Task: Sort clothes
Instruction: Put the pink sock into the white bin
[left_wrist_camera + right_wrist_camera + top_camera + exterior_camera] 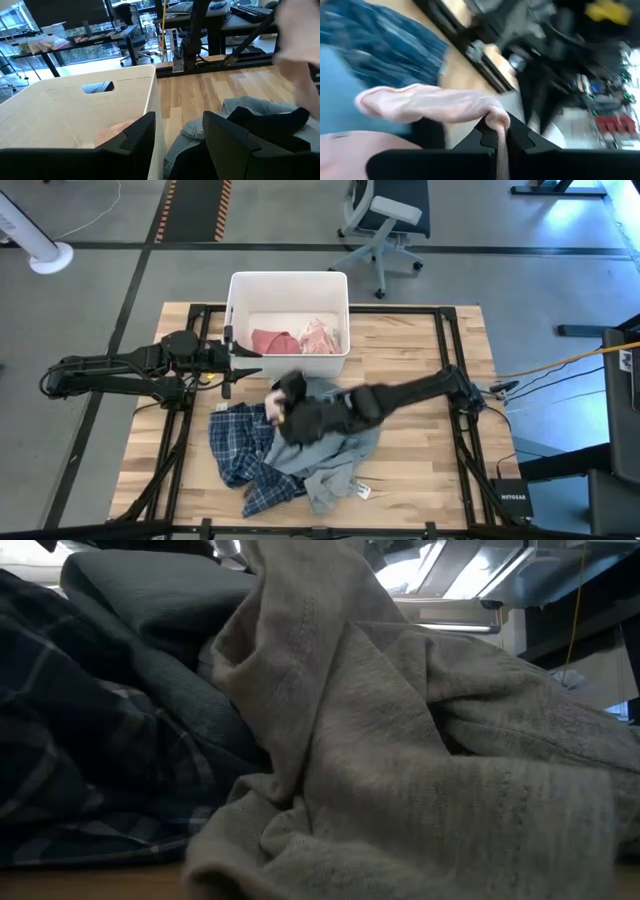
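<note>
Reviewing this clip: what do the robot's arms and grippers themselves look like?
Both arms are matte black, built of slim tubular links with bulkier rounded joints. The left gripper has two broad, flat, angular black fingers. The right gripper has similar dark, squared fingers. A small yellow part is visible near the left wrist.

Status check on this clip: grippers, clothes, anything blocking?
Right gripper shut on pale pink garment above the pile. Left gripper open, beside white plastic bin. Clothes blocking most of the low view.

Even daylight; right wrist view perhaps motion-blurred.
</note>
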{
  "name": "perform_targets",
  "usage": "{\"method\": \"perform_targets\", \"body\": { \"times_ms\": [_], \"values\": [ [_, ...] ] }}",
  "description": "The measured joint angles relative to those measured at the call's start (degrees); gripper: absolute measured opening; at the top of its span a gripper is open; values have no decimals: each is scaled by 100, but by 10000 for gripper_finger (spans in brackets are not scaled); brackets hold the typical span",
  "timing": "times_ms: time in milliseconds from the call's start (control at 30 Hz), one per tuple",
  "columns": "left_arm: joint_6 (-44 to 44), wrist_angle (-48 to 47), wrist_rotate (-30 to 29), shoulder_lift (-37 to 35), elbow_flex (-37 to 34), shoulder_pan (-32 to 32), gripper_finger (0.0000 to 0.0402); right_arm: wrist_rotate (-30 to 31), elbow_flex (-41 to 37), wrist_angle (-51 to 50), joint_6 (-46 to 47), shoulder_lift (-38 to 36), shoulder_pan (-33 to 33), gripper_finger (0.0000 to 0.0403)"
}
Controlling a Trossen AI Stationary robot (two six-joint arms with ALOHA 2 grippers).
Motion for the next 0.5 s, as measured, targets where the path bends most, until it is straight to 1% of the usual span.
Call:
{"method": "perform_targets", "body": {
  "times_ms": [200,367,433,500],
  "values": [
    [-2,3,1,0,0,-1,159,344,4,373,-346,-385,-742,14],
    [-4,4,0,0,0,1,159,342,2,1104,-863,-516,-1365,15],
    [-4,4,0,0,0,-1,159,340,4,1364,-884,-532,-1614,15],
    [-4,2,0,0,0,1,159,225,4,1404,-810,-533,-1844,15]
  ]
}}
